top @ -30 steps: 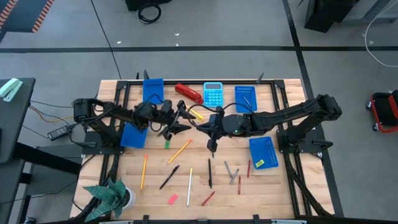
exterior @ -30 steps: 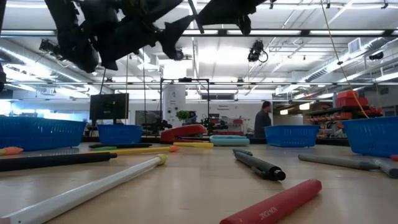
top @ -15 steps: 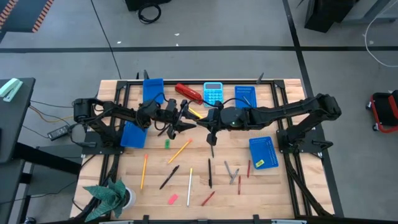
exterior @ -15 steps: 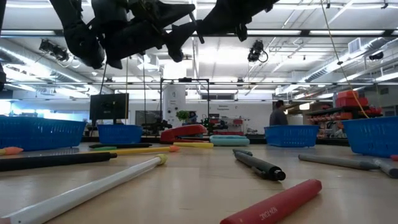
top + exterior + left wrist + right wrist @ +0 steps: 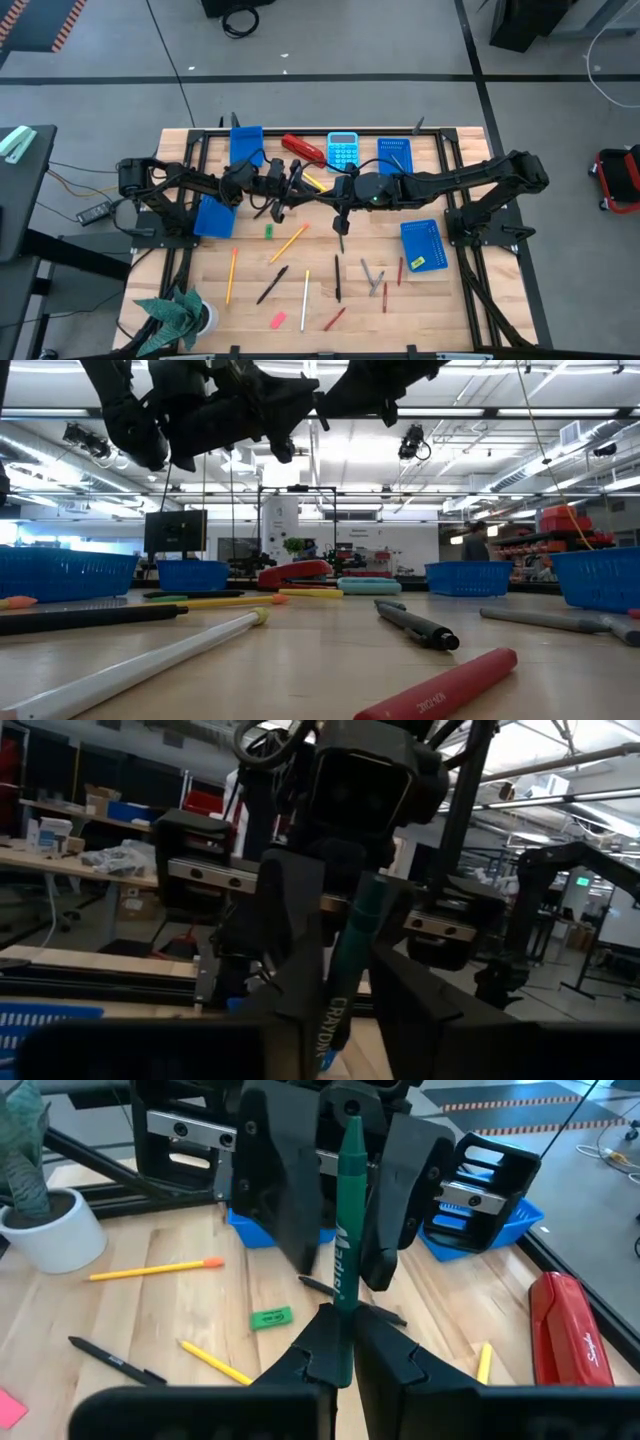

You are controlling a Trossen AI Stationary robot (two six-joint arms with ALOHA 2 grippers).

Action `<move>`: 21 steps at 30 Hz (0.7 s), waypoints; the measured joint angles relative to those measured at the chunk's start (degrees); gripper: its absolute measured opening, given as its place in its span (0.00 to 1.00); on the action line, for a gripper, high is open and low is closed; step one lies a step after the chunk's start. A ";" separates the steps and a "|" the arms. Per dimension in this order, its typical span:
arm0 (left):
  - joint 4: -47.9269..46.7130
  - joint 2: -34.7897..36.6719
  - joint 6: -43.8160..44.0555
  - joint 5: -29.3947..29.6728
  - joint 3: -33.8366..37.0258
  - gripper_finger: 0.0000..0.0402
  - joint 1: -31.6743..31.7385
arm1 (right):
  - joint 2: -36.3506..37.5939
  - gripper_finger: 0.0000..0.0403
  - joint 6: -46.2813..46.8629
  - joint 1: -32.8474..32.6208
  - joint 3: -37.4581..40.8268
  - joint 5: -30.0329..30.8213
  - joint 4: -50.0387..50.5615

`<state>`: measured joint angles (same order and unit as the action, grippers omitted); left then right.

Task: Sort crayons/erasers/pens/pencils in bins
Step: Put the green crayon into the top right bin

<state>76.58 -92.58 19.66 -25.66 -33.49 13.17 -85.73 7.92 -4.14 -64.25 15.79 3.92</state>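
Above the middle of the table my right gripper (image 5: 325,195) (image 5: 340,1330) is shut on a green crayon (image 5: 348,1210). It holds the crayon out toward my left gripper (image 5: 293,195) (image 5: 340,910). The crayon's free end (image 5: 345,970) stands between the left fingers, which are close on either side of it and still a little apart. I see no touch there. In the low view both grippers (image 5: 300,400) hang high over the table. Pens (image 5: 337,278), pencils (image 5: 289,242), grey crayons (image 5: 372,277) and a green eraser (image 5: 268,231) lie flat on the wood. My right gripper pinches the green crayon by its near end (image 5: 343,1295) between its two fingers. The fingers come level from the table's right and lie along the crayon. The rest of the crayon sticks out past the fingertips, lifted clear of the table.
There are several blue bins (image 5: 245,143) (image 5: 213,215) (image 5: 395,155) (image 5: 423,245), the last holding a yellow eraser (image 5: 415,263). A red stapler (image 5: 303,150) and a calculator (image 5: 343,150) sit at the far edge. A pink eraser (image 5: 278,320) and a potted plant (image 5: 180,315) are near the front left.
My right gripper has carried the green crayon a little toward the left gripper and the far edge. My left gripper's fingers have drawn much closer together around the crayon's free end.
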 joint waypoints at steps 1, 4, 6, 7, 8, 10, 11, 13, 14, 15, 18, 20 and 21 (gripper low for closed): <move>-0.27 0.00 -0.18 0.31 0.02 0.19 0.00 | 0.00 0.07 -0.02 0.00 0.00 -0.01 0.05; -1.33 0.00 -2.25 0.79 0.02 0.12 0.00 | 0.00 0.07 0.15 0.00 0.07 -0.02 0.38; -1.93 0.00 -2.58 0.82 0.02 0.09 0.00 | 0.00 0.07 0.20 0.00 0.09 0.00 0.68; -2.08 0.00 -2.58 0.82 0.02 0.09 0.00 | 0.00 0.07 0.28 0.00 0.09 -0.02 0.82; -2.36 0.00 -2.56 0.82 0.02 0.09 0.00 | 0.00 0.07 0.45 0.00 0.09 0.00 1.01; -2.73 0.00 -2.71 0.78 0.01 0.09 0.09 | 0.00 0.07 0.69 0.00 0.09 0.00 1.51; -2.84 0.00 -2.78 0.77 0.02 0.09 0.21 | 0.00 0.08 0.75 0.00 0.09 0.00 1.74; -3.17 0.00 -2.80 0.64 0.02 0.13 0.65 | 0.00 0.09 1.28 -0.02 0.07 0.09 2.66; -3.38 0.00 -2.78 0.41 0.02 0.14 0.97 | 0.02 0.10 1.76 -0.10 0.07 0.34 3.79; -3.50 0.00 -2.78 0.29 0.04 0.15 1.33 | 0.02 0.11 2.20 -0.11 0.07 0.44 4.78; -4.98 0.00 -2.48 -0.31 0.04 0.15 2.78 | 0.02 0.15 3.52 -0.11 0.07 0.46 7.45; -6.37 0.00 -2.10 -0.86 0.04 0.13 3.84 | 0.02 0.17 4.45 -0.11 0.07 0.46 9.93; -6.94 0.00 -2.00 -1.53 0.04 0.11 4.40 | 0.02 0.18 4.81 -0.13 0.07 0.46 11.22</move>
<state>69.64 -92.58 17.66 -27.19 -33.45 17.57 -85.71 12.73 -4.27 -64.18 16.25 15.15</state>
